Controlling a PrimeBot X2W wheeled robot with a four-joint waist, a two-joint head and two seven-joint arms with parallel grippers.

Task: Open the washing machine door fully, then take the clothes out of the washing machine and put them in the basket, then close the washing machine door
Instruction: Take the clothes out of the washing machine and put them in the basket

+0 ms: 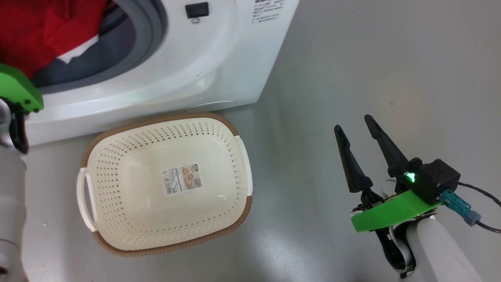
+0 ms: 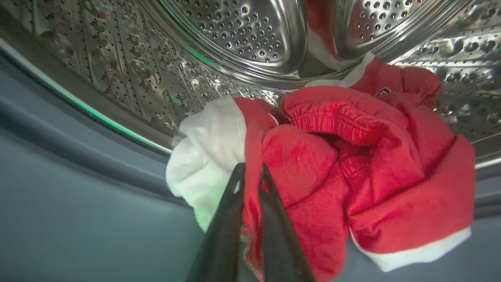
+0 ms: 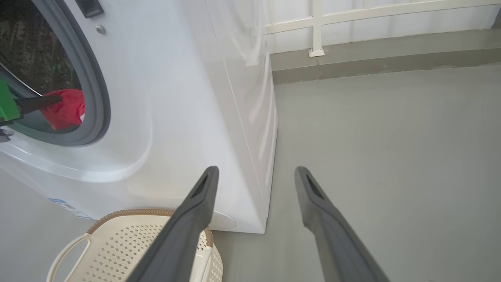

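The left tool [image 2: 250, 170] is pinched narrow on a fold of the red and white clothes [image 2: 364, 156], which lie at the mouth of the steel drum [image 2: 242, 31] inside the washing machine [image 1: 219, 58]; the right tool [image 1: 352, 122] hangs wide, holding nothing, over the smooth grey floor [image 1: 372, 58]; the basket [image 1: 164, 118] sits on that floor, just before the machine; a white rail [image 3: 317, 27] lines the far wall.

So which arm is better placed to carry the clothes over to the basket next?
Left. The left gripper is inside the washing machine, shut on the red clothes. The right gripper hangs open over the floor, to the right of the basket, holding nothing.
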